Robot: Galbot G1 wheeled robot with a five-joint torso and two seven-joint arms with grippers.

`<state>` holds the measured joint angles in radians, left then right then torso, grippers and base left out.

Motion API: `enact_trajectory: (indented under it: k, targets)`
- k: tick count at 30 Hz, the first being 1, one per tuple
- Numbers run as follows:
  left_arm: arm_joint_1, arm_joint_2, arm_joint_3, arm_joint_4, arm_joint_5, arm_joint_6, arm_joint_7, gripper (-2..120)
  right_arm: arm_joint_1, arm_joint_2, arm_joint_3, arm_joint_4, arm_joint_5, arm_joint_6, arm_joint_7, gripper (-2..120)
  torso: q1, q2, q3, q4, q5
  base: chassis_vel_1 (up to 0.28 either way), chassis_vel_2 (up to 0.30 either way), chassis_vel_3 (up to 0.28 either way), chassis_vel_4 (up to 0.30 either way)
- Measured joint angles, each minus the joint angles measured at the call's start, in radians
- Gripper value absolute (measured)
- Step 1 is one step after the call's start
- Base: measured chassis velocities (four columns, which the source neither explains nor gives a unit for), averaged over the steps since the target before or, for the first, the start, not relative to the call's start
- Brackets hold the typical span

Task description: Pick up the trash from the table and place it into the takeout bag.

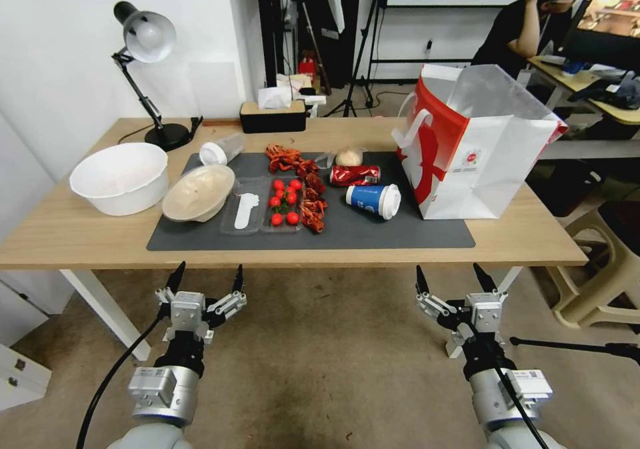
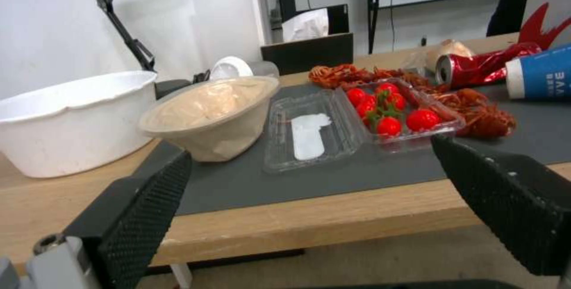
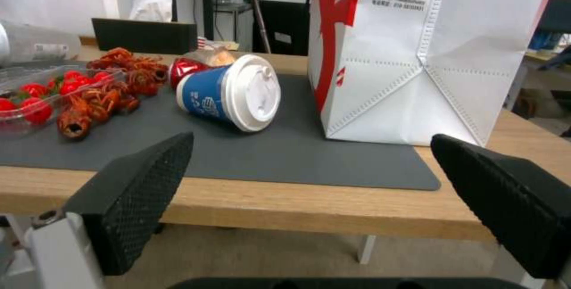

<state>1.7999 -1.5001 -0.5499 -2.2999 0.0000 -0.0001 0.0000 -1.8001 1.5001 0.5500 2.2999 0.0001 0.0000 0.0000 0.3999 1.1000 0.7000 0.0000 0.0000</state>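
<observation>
On the table's (image 1: pixel 80 239) dark mat lie a blue-white paper cup (image 1: pixel 373 200) (image 3: pixel 229 92) on its side, a crushed red soda can (image 1: pixel 355 175) (image 2: pixel 476 66), a wrapped beige lump (image 1: pixel 349 157), a tan bowl (image 1: pixel 198 192) (image 2: pixel 208 113) and a clear white-lidded tub (image 1: pixel 222 149). The takeout bag (image 1: pixel 480 142) (image 3: pixel 416 52) stands open at the mat's right end. Both grippers hang above table height in front of the table's near edge, away from everything. My left gripper (image 1: pixel 208 272) (image 2: pixel 309 148) is open facing the bowl. My right gripper (image 1: pixel 449 272) (image 3: pixel 312 139) is open facing the cup.
A large white bowl (image 1: pixel 120 177) sits left of the mat. A clear tray of tomatoes (image 1: pixel 283 202) and red crayfish shells (image 1: pixel 303 182) occupy the mat's middle. A desk lamp (image 1: pixel 150 82) and a tissue box (image 1: pixel 272 116) stand at the back. A beige stool (image 1: pixel 600 269) is at right.
</observation>
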Motion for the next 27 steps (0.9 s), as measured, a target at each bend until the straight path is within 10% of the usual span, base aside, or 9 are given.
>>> enact_trajectory:
  k: [5, 10, 16, 27]
  targets:
    - [-0.001, 0.010, 0.003, 0.000, -0.013, 0.008, -0.011, 100, -0.003, -0.005, 0.008, 0.003, 0.012, -0.012, -0.003, 100, 0.000, 0.000, 0.000, 0.0001, 0.0002, 0.000, 0.000, 0.000, 0.000]
    - [-0.015, 0.141, 0.050, -0.036, -0.185, 0.131, -0.171, 100, -0.054, -0.092, 0.161, 0.058, 0.178, -0.207, -0.073, 100, 0.000, 0.000, 0.000, 0.0000, -0.0003, 0.000, 0.000, 0.000, 0.000]
    - [-0.028, 0.256, 0.091, -0.065, -0.351, 0.230, -0.313, 100, -0.059, -0.123, 0.213, 0.059, 0.239, -0.231, -0.090, 100, 0.000, 0.000, 0.000, -0.0002, 0.0000, 0.000, 0.000, 0.000, 0.000]
    - [-0.028, 0.260, 0.092, -0.062, -0.370, 0.223, -0.325, 100, -0.052, -0.130, 0.225, 0.049, 0.248, -0.223, -0.087, 100, 0.000, 0.000, 0.000, 0.0000, 0.0001, 0.000, 0.000, 0.000, 0.000]
